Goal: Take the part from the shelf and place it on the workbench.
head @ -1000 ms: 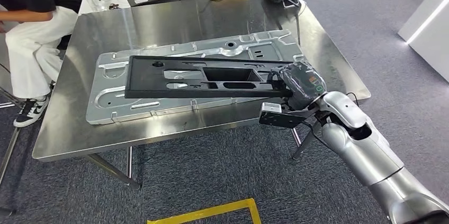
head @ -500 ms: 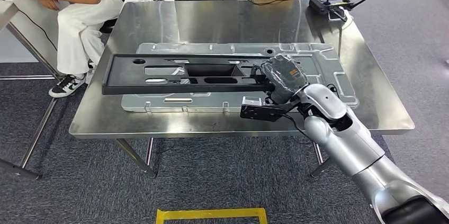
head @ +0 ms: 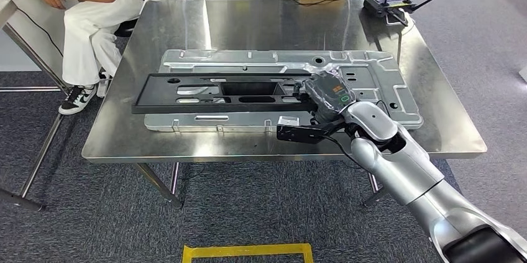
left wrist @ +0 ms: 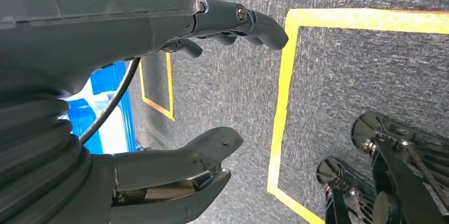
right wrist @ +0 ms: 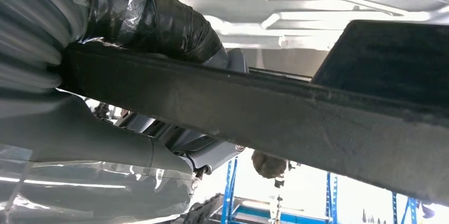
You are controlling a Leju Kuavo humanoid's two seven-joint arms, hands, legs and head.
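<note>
**Part carried in over the plate**

Since half a second ago the part (head: 224, 92) has slid a little toward the frame's right and sits further in over the silver plate (head: 385, 89); the view itself has barely shifted. It is a long, flat black frame with cut-outs and a sunken pocket at mid-length. It looks stiff and fairly light, likely moulded plastic, since one hand carries it from an end without visible sag. The right hand (head: 329, 95) grips its right end, fingers wrapped over the top edge; in the right wrist view the thumb (right wrist: 159, 23) presses one face of the part's rim (right wrist: 296, 113). A grip nearer the middle would balance it better, as the free end can swing.

Its long axis runs left to right across the frame, nearly level, its free end toward centre left. It hangs just over the plate, which lies on the steel workbench (head: 273, 23). Whether it touches the plate I cannot tell.

The left hand (left wrist: 201, 102) hangs over carpet, fingers apart, holding nothing.
</note>
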